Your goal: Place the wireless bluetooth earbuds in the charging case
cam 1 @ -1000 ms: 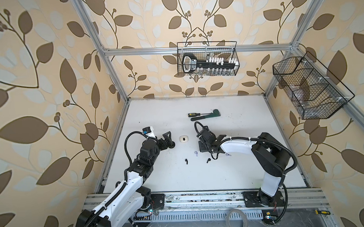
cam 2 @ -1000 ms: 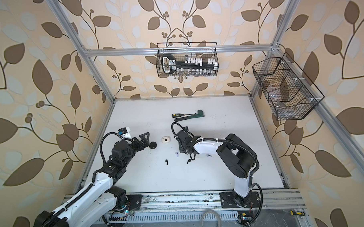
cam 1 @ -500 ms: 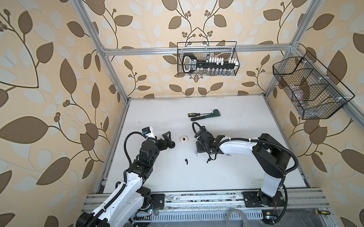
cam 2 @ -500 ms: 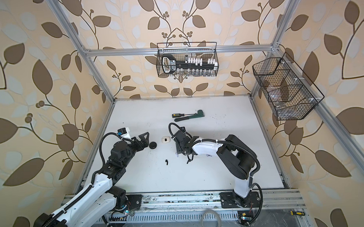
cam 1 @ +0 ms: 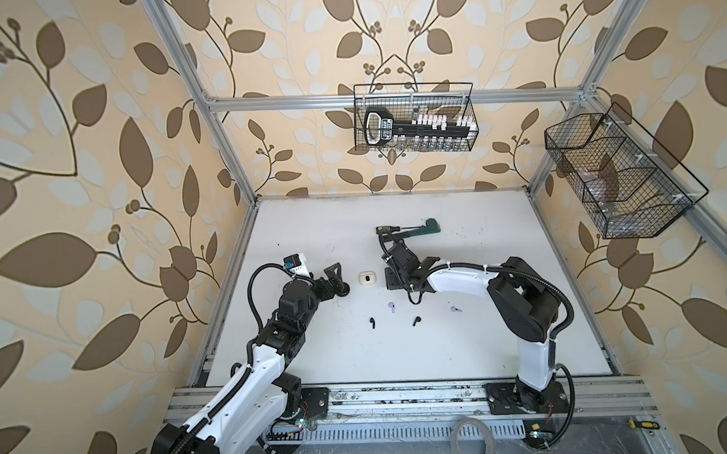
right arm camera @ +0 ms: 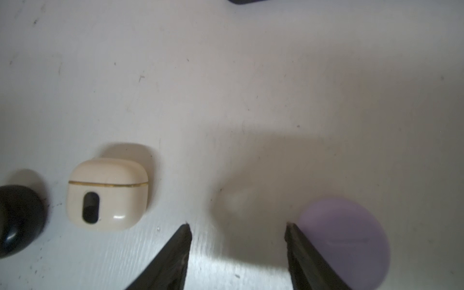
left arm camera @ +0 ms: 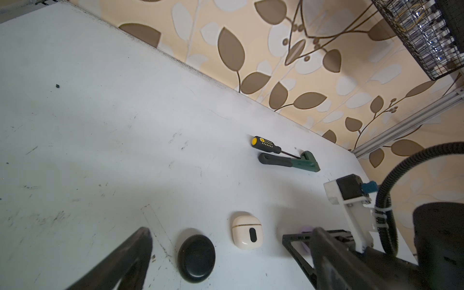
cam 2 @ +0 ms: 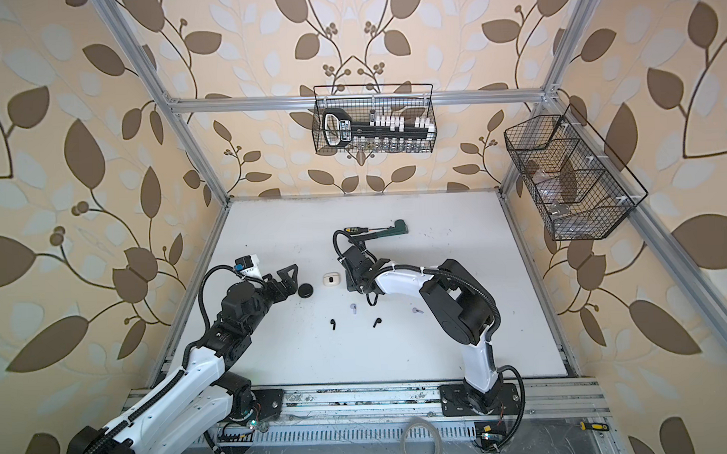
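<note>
Since the right gripper (right arm camera: 237, 226) hangs half open and empty, with the shut lavender case (right arm camera: 351, 238) just outside one finger, closing here would likely grasp nothing. Past the other finger sit a cream case (right arm camera: 108, 193) and a black case (right arm camera: 17, 218), both shut, contents hidden. The left gripper (cam 2: 292, 285) is wide open and empty. Four earbuds (cam 1: 372, 322) lie loose on the near side of the right gripper.

Left claw (cam 1: 337, 279) spread wide, right claw (right arm camera: 237, 224) half-spread and empty, only the right low.
</note>
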`<control>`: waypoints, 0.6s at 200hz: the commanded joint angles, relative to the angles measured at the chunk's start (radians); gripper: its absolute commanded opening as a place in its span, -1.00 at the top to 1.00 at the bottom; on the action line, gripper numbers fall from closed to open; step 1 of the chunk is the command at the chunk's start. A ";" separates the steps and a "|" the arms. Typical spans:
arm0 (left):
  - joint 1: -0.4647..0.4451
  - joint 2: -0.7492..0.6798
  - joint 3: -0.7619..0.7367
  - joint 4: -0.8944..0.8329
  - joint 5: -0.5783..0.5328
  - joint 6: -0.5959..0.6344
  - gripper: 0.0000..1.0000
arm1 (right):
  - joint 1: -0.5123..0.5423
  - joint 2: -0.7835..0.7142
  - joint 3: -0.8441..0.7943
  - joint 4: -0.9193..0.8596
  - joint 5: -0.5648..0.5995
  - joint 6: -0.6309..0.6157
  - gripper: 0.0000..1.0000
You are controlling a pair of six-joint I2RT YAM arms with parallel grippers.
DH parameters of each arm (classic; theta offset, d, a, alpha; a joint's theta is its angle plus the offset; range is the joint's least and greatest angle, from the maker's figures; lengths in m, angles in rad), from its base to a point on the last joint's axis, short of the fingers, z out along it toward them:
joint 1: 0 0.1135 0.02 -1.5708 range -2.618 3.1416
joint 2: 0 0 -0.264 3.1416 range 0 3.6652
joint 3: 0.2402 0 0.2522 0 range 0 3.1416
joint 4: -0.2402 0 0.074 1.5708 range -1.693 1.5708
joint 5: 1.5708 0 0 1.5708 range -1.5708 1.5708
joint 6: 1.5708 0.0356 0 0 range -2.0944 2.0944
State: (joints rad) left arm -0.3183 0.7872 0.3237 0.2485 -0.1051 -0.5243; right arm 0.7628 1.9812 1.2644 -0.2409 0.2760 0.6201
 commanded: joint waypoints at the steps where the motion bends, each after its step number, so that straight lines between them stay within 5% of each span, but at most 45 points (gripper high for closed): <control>1: 0.012 -0.013 -0.004 0.026 0.003 0.005 -0.98 | -0.019 0.040 0.060 -0.039 0.000 -0.025 -0.22; 79: 0.012 -0.013 -0.005 0.028 0.006 0.005 -0.98 | -0.064 -0.057 0.181 -0.188 0.050 -0.250 -0.43; 120: 0.012 -0.014 -0.005 0.029 0.009 0.004 -0.98 | -0.136 -0.044 0.146 -0.191 -0.106 -0.331 -0.56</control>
State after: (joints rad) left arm -0.3183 0.7872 0.3233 0.2501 -0.1043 -0.5247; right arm 0.6636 1.9366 1.4151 -0.3977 0.2703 0.3702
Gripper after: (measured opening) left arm 0.988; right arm 0.777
